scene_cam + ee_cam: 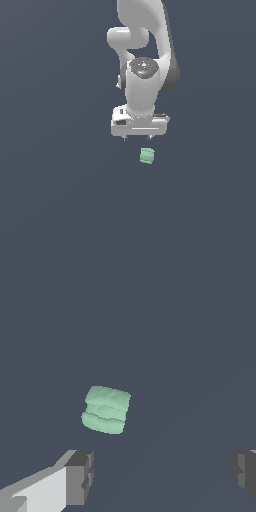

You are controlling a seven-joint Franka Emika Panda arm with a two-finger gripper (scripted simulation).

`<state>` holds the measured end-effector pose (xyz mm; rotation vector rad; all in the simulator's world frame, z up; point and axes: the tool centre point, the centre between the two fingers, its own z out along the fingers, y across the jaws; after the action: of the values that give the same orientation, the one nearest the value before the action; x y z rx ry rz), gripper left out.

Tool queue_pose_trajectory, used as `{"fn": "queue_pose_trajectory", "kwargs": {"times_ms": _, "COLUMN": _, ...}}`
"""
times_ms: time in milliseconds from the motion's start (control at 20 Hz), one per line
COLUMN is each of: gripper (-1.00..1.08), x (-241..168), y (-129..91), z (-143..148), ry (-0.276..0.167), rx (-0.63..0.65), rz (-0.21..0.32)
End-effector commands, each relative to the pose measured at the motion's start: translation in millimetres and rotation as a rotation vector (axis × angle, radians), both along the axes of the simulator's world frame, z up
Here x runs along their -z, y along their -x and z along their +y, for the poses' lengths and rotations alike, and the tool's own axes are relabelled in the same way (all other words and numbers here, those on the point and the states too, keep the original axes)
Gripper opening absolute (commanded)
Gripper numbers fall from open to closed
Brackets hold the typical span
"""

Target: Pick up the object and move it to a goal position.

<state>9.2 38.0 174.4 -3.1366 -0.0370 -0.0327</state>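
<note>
the gripper hangs from the white arm with its fingers spread wide and nothing between them. in the wrist view the two dark grey fingertips stand far apart, near opposite edges of the frame, touching nothing. the block is a small pale mint-green lump with ridged faces. it lies on the dark blue-grey surface, apart from the gripper. in the exterior view it sits just off the gripper at about 5 o'clock. in the wrist view the block lies ahead of the fingertips, closer to one finger than the other, and outside the gap between them.
</note>
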Motion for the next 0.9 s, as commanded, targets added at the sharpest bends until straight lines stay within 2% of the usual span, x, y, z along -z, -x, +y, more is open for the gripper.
{"fn": "queue_pose_trajectory", "kwargs": {"times_ms": 0, "gripper": 1.00, "x": 5.3, "y": -0.7, "z": 3.5, "ry": -0.001, "rx": 0.013, "rz": 0.002}}
{"fn": "queue_pose_trajectory", "kwargs": {"times_ms": 850, "gripper": 1.00, "x": 75.9, "y": -6.4, "z": 47.2, "ry": 0.001, "rx": 0.202, "rz": 0.020}}
